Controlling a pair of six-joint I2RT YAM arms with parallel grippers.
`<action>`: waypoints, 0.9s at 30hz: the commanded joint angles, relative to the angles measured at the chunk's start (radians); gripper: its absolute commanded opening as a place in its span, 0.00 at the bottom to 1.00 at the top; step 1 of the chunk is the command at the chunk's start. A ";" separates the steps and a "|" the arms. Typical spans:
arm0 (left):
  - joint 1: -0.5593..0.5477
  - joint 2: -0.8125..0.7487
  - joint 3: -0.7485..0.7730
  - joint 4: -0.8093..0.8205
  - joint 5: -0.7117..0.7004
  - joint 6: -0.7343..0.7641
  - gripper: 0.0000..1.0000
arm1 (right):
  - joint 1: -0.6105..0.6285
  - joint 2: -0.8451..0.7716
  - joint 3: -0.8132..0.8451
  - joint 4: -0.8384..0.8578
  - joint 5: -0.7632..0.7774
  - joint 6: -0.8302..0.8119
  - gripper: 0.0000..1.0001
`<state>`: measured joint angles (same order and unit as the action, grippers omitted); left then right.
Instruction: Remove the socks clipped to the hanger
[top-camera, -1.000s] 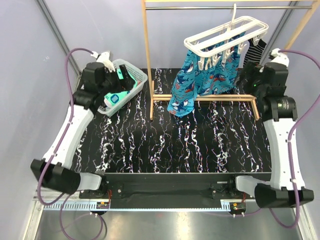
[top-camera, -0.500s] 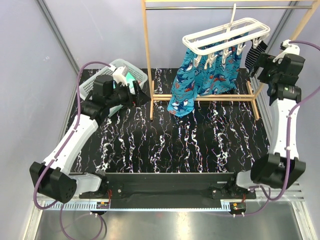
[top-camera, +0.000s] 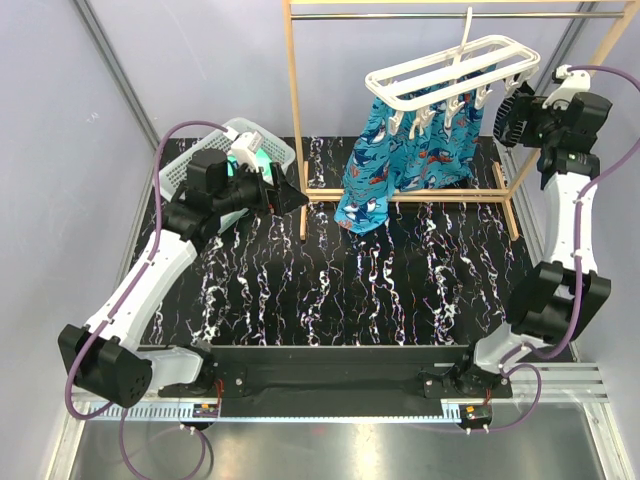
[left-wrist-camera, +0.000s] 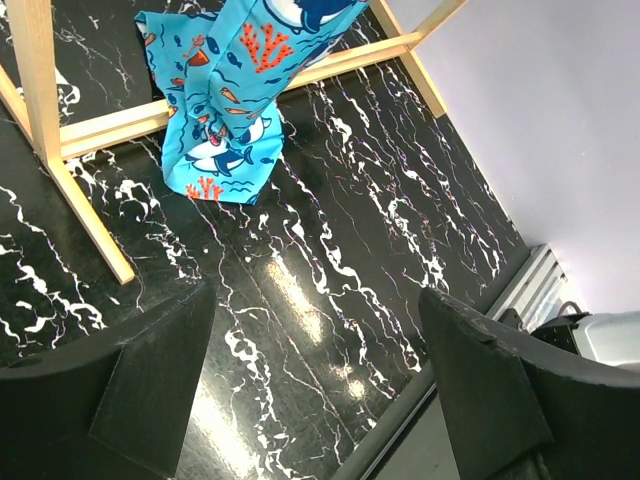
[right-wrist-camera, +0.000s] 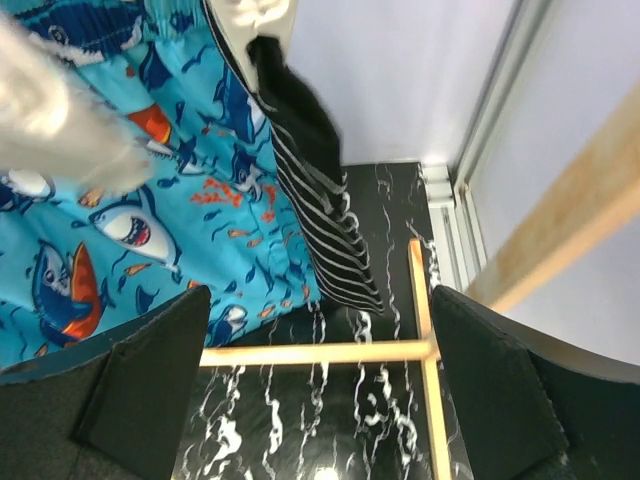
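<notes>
The white slatted hanger (top-camera: 450, 68) hangs by its hook from the rail of the wooden rack (top-camera: 293, 110). A black-and-white striped sock (right-wrist-camera: 318, 205) dangles from a white clip (right-wrist-camera: 255, 18) at the hanger's right end. My right gripper (top-camera: 515, 118) is raised beside that end, and in the right wrist view the right gripper (right-wrist-camera: 320, 300) is open just below the sock, with nothing between the fingers. My left gripper (top-camera: 288, 195) hovers open and holding nothing over the table, left of the rack post; through the left gripper (left-wrist-camera: 318, 297) tabletop, the rack's base and the blue cloth show.
A large blue shark-print cloth (top-camera: 400, 160) hangs from the hanger down to the rack's base bar (left-wrist-camera: 110, 118). A white mesh basket (top-camera: 190, 160) at the back left holds a teal sock (top-camera: 250, 158). The rack's right foot (right-wrist-camera: 425, 350) lies under my right gripper.
My left arm swung out of the basket rightward over the table. My right arm moved over to the hanger's right end. Both grippers stayed open.
</notes>
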<state>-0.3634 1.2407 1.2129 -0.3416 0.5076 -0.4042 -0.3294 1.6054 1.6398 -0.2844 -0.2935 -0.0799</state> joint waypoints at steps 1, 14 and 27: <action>-0.008 -0.021 0.000 0.059 0.046 0.021 0.88 | -0.020 0.043 0.074 0.096 -0.082 -0.047 0.98; -0.016 -0.035 -0.009 0.067 0.031 0.041 0.88 | -0.042 0.145 0.101 0.218 -0.266 -0.026 0.81; -0.112 -0.012 0.034 0.068 -0.106 -0.039 0.84 | -0.040 -0.089 -0.069 0.212 -0.177 0.345 0.00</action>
<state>-0.4324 1.2369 1.2026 -0.3351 0.4767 -0.4015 -0.3676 1.6516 1.6062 -0.1070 -0.5030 0.1192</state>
